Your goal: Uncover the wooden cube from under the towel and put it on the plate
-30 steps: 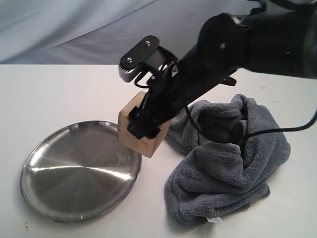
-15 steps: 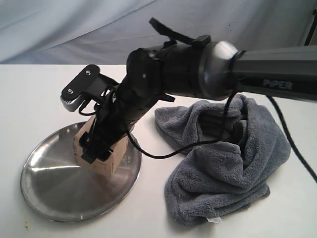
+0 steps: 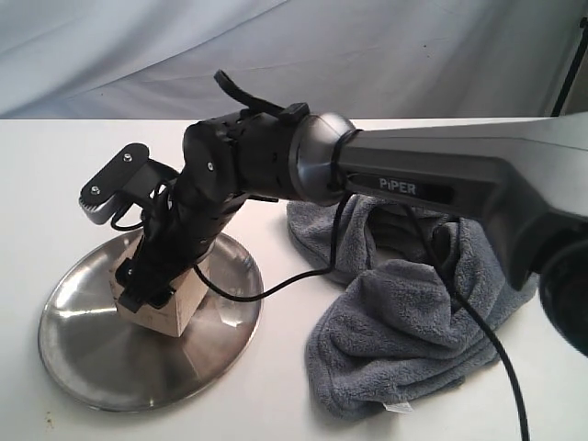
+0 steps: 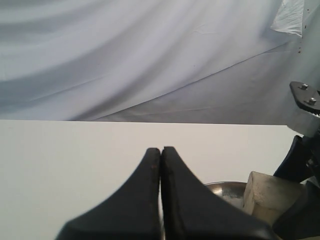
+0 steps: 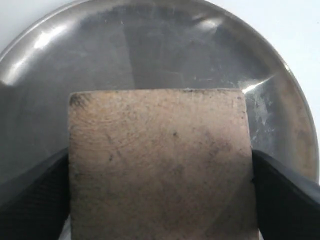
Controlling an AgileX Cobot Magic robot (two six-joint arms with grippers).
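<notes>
The pale wooden cube point(image 3: 168, 310) is held tilted at the middle of the shiny steel plate point(image 3: 83, 363), down at its surface; whether it touches cannot be told. My right gripper point(image 3: 152, 280) reaches across from the right and is shut on the cube. In the right wrist view the cube point(image 5: 160, 150) fills the space between the black fingers point(image 5: 287, 197), with the plate point(image 5: 150, 45) behind it. The dark grey towel point(image 3: 413, 312) lies crumpled to the right of the plate. My left gripper point(image 4: 161, 150) is shut and empty, apart from the plate point(image 4: 225, 189) and the cube point(image 4: 272, 192).
The right arm point(image 3: 432, 179) stretches low over the towel and the table's middle. A black cable point(image 3: 276, 280) hangs from it across the plate's right rim. A pale cloth backdrop point(image 3: 138, 46) stands behind the white table point(image 3: 55, 184).
My right gripper has carried the cube leftward from beside the towel, over the plate's rim, and lowered it to the plate's middle. The towel has not moved.
</notes>
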